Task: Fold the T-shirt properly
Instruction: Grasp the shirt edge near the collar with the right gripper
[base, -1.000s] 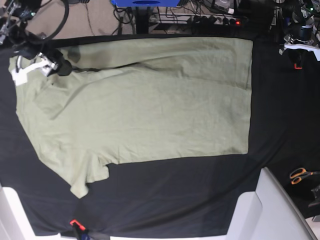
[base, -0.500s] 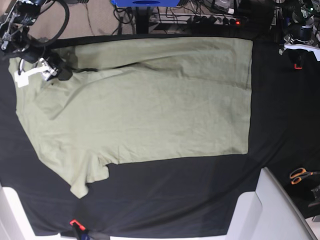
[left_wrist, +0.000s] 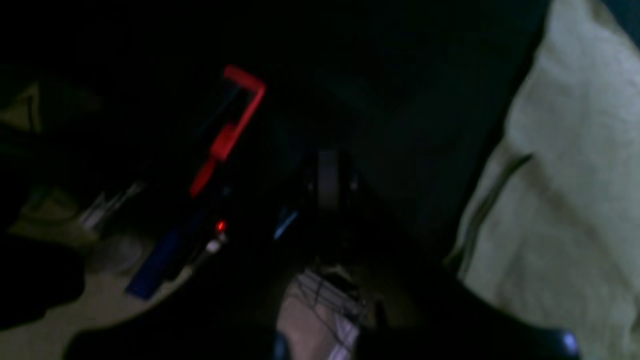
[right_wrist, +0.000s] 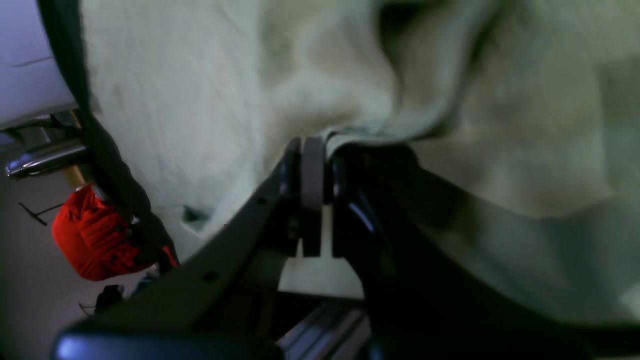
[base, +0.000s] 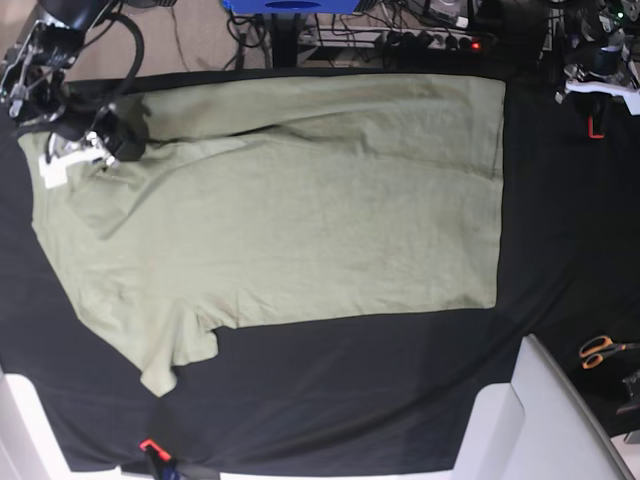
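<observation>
- We are seeing the T-shirt (base: 290, 200) lying on the black cloth (base: 560, 250) with its upper side folded in over the body, its hem toward the right of the base view and its lower sleeve (base: 165, 350) pointing down-left.
- Our right gripper (base: 85, 145) is sitting at the shirt's upper left corner; in the right wrist view its jaws are pressed together on a lifted fold of the green fabric (right_wrist: 360, 132), so it is pinching the T-shirt.
- Our left gripper (base: 600, 85) is parked off the shirt at the top right edge of the base view, beside a small red clamp (base: 596, 128); its wrist view is dark and blurred, and the jaws are closed with nothing between them.
- Orange-handled scissors (base: 603, 350) are lying on the cloth at the lower right, well apart from the shirt.
</observation>
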